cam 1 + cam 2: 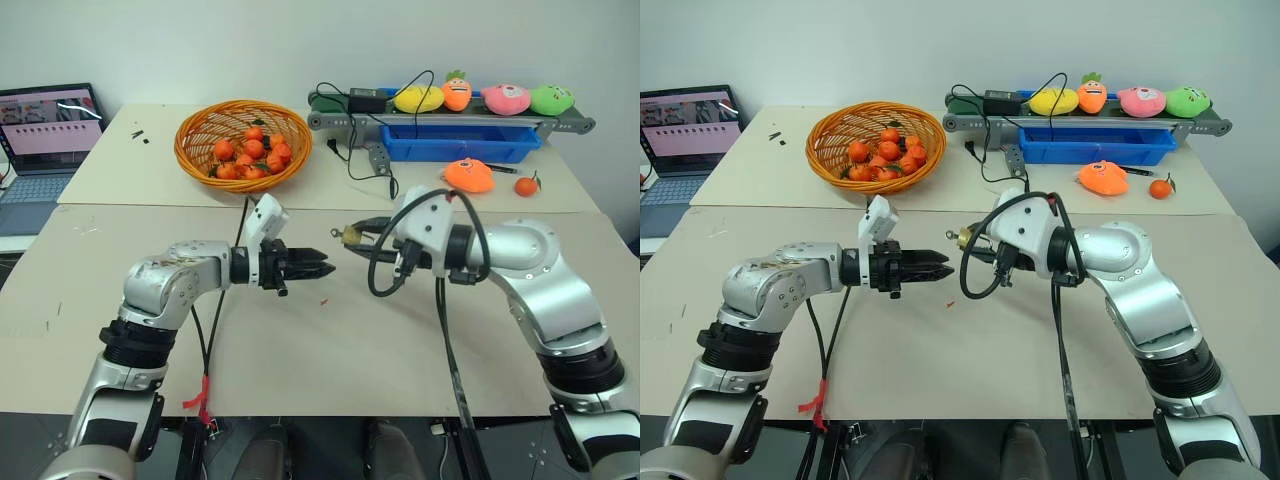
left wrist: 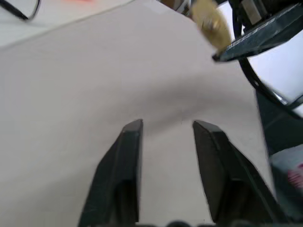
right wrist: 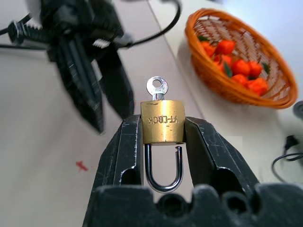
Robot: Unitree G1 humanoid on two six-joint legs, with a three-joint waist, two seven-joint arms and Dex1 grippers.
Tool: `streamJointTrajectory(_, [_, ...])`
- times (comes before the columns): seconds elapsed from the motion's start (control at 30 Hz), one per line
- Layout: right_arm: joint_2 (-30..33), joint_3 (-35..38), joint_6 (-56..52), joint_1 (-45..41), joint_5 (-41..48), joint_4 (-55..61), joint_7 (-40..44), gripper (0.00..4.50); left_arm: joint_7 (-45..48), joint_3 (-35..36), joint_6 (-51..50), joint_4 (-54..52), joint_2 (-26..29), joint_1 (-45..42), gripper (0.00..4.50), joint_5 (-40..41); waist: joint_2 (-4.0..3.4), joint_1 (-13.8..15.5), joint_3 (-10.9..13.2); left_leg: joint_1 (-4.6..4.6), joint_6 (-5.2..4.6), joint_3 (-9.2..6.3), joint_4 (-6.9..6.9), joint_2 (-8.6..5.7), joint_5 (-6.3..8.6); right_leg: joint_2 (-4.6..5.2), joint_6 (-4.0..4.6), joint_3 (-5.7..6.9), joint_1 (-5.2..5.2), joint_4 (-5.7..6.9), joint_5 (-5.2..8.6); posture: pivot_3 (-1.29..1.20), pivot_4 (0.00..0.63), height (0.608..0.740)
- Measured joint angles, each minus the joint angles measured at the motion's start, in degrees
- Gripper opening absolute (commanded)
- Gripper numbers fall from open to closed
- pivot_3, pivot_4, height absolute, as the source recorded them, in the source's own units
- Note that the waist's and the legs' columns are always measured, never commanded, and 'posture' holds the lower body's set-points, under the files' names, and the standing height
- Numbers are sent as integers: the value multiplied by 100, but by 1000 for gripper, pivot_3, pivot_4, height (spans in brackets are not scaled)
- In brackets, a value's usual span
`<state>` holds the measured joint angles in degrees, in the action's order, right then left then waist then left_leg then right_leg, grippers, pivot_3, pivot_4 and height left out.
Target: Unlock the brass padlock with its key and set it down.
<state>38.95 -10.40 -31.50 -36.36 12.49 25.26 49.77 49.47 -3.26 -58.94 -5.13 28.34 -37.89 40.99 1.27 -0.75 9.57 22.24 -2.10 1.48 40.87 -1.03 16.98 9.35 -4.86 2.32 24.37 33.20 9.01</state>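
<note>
My right gripper (image 3: 163, 120) is shut on the brass padlock (image 3: 163, 124) and holds it above the table by its body. The silvery shackle (image 3: 163, 175) points back toward the wrist, and one of its legs ends just short of the body. The key (image 3: 156, 88) sits in the keyhole with its round head sticking out toward my left gripper (image 1: 322, 267). That gripper hangs a short way left of the padlock (image 1: 352, 235), not touching it. Its fingers (image 2: 130, 156) are open, with bare table between them.
An orange basket (image 1: 186, 142) of oranges stands at the back left, with a laptop (image 1: 45, 140) further left. A conveyor (image 1: 450, 120) carrying plush toys and a blue tray (image 1: 460, 150) stand at the back right. A red speck (image 1: 322, 301) lies below the grippers.
</note>
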Motion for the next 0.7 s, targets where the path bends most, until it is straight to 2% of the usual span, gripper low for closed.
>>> streamJointTrajectory(0.03, [0, 0, 0, 1, 1, -1, 2, 905, -153, 170, -214, -1, -115, -57, 3373, 169, 0, 3, 0, 1, 0, 1, 1, 0, 0, 1, 0, 0, 0, 0, 0, 0, 150, 740])
streamJointTrajectory(0.07, [0, 0, 0, 0, 1, -1, 5, 905, -418, 481, -569, 25, -338, -171, 3852, 442, 0, 13, 0, -1, 0, -1, 3, -1, 0, 1, 0, 0, -3, 1, 0, 0, 150, 740])
streamJointTrajectory(0.4, [49, 249, 0, -109, -94, -20, -139, 905, -2340, 2066, -2388, 744, -1400, -940, 3852, 1780, 2, -1, 1, -5, 3, -3, 3, -3, -1, 2, 0, 1, -7, 0, -1, 0, 150, 740])
streamJointTrajectory(0.5, [37, -15, 0, -3, -51, -1, 18, 905, -2721, 2562, -2437, 795, -1411, -1282, 3852, 2013, 2, -18, 1, -10, 4, -1, -1, -3, -2, 2, 1, -1, -9, 0, -1, 0, 150, 740])
streamJointTrajectory(0.7, [38, -23, 9, 13, -51, -1, 21, 905, -3031, 2859, -2874, 886, -1350, -1277, 3852, 2291, 2, -9, 1, -8, 5, -3, -1, -4, -3, 2, 1, -1, -8, 0, -1, 0, 150, 740])
